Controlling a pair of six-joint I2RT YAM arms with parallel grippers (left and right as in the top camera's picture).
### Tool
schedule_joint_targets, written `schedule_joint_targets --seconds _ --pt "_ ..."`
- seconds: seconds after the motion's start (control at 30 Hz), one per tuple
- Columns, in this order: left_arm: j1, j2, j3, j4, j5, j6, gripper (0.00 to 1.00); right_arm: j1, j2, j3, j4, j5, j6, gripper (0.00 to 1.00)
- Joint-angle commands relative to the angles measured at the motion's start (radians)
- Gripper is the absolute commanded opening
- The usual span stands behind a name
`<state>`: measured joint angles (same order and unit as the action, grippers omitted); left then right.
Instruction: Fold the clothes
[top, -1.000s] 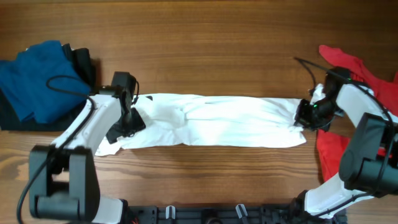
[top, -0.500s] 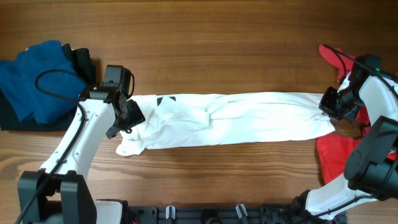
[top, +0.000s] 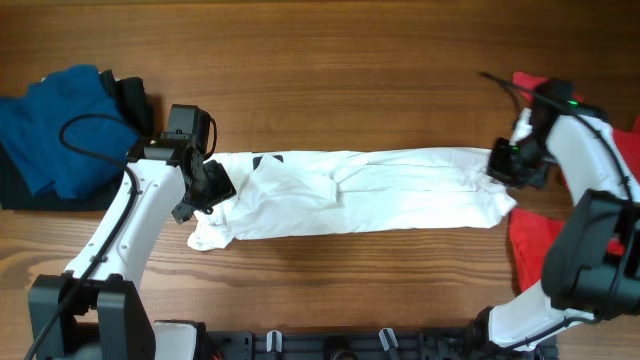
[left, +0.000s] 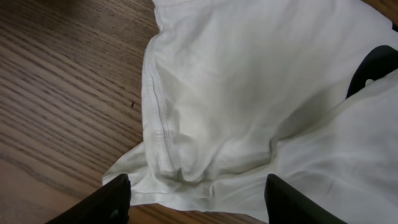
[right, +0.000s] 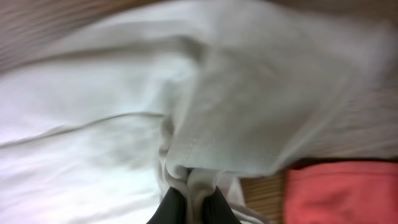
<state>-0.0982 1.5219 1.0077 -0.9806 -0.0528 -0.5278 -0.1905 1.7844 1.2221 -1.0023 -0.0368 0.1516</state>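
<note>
One pinch only: my right jaws clamp the crumpled white cloth T-shirt (top: 380, 195); left jaws gape empty above it, so any pull could drag it askew.

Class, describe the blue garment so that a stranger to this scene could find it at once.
On the wooden table, a long white T-shirt stretches across the middle. Past its left end, the blue garment lies bunched on black cloth. It is the only blue piece; the red garment lies at the opposite end.
</note>
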Motion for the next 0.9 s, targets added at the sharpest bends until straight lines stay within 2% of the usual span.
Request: schedule_joint_targets --seconds 0.0,0.2,0.33,0.6,0.87 --pt "-0.003 -0.007 0.010 -0.001 0.012 0.016 0.69 0.135 -0.081 0.018 0.009 -0.023 -0.014 0.04" --pt "-0.003 -0.007 0.010 -0.001 0.011 0.016 0.68 0.333 -0.085 0.018 0.033 -0.024 0.009 0.04" --pt "-0.003 -0.007 0.010 0.000 0.011 0.016 0.68 0.446 -0.085 0.018 0.051 -0.024 0.076 0.04" --pt "-0.003 -0.007 0.010 -0.005 0.038 0.016 0.68 0.575 -0.082 0.015 0.125 -0.043 0.119 0.04" --pt "-0.003 -0.007 0.010 -0.005 0.049 0.016 0.68 0.633 -0.071 0.013 0.157 -0.044 0.148 0.05"
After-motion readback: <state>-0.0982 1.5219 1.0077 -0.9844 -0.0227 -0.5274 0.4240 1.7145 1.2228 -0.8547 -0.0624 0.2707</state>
